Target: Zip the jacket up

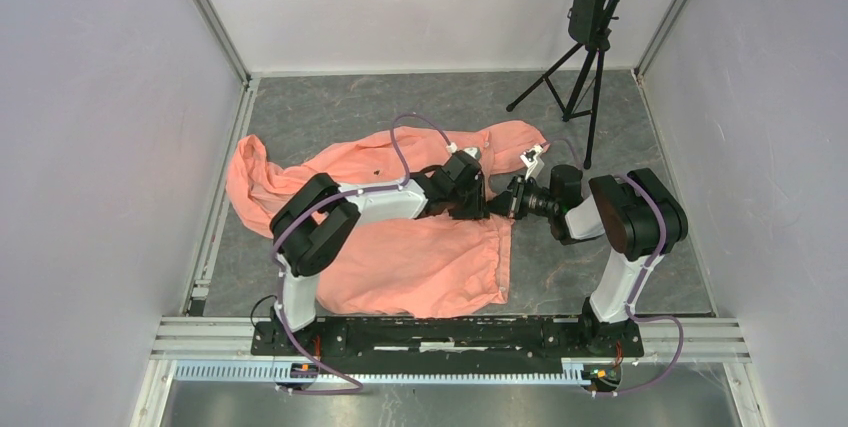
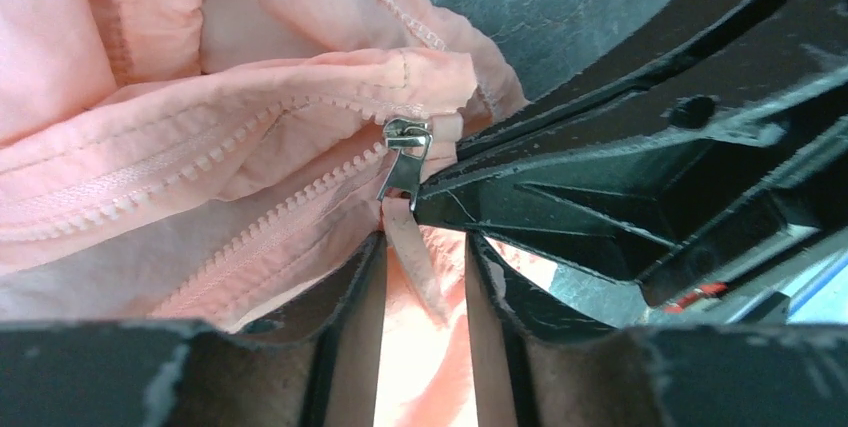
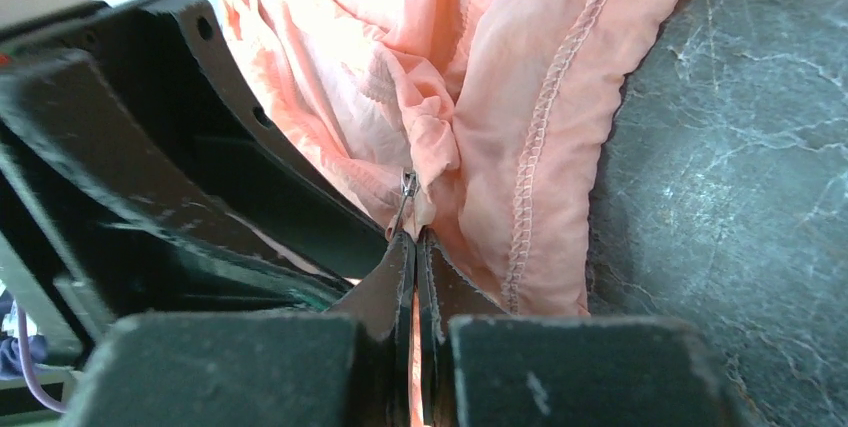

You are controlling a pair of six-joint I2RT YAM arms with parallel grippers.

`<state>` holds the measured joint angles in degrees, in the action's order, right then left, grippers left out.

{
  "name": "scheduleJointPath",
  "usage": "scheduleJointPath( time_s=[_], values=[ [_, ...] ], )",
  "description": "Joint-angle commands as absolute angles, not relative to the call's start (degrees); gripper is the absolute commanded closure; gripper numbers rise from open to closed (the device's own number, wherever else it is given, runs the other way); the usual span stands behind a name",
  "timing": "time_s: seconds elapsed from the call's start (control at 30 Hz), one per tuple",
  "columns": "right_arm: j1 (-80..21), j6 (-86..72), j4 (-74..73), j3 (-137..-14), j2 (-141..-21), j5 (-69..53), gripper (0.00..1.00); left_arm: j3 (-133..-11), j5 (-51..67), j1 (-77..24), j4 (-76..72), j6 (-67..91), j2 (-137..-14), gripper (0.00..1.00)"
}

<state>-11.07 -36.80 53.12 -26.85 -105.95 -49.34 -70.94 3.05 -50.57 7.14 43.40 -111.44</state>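
The salmon-pink jacket point(image 1: 400, 257) lies spread on the grey floor, with both arms meeting over its right edge. In the left wrist view the two pale rows of zipper teeth point(image 2: 250, 237) run into the silver slider point(image 2: 406, 135). Its pull tab point(image 2: 398, 175) hangs down past the tip of my right gripper point(image 2: 428, 197). My right gripper point(image 3: 414, 239) is shut on the fabric beside the slider. My left gripper point(image 2: 425, 252) has its jaws apart, with a pale fabric strip point(image 2: 412, 247) lying loose between them just below the slider. In the top view the two grippers point(image 1: 487, 203) point(image 1: 510, 199) nearly touch.
A black stand on a tripod point(image 1: 590, 67) is at the back right. White walls and aluminium frame rails point(image 1: 215, 197) close in the grey floor point(image 1: 330, 112) on both sides. The jacket's hood and sleeve spread to the back left point(image 1: 250, 172).
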Motion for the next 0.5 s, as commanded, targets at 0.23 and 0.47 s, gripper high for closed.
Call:
scheduleJointPath(
  time_s=[0.23, 0.47],
  values=[
    [-11.5, -37.5, 56.8, -26.5, -105.8, -51.0, 1.00, -73.2, -5.1, -52.1, 10.3, 41.5, -112.6, 0.74],
    [-10.8, -37.9, 56.4, -25.4, -105.2, -49.5, 1.00, -72.6, -12.4, -51.6, 16.4, 36.4, -105.7, 0.98]
  ],
)
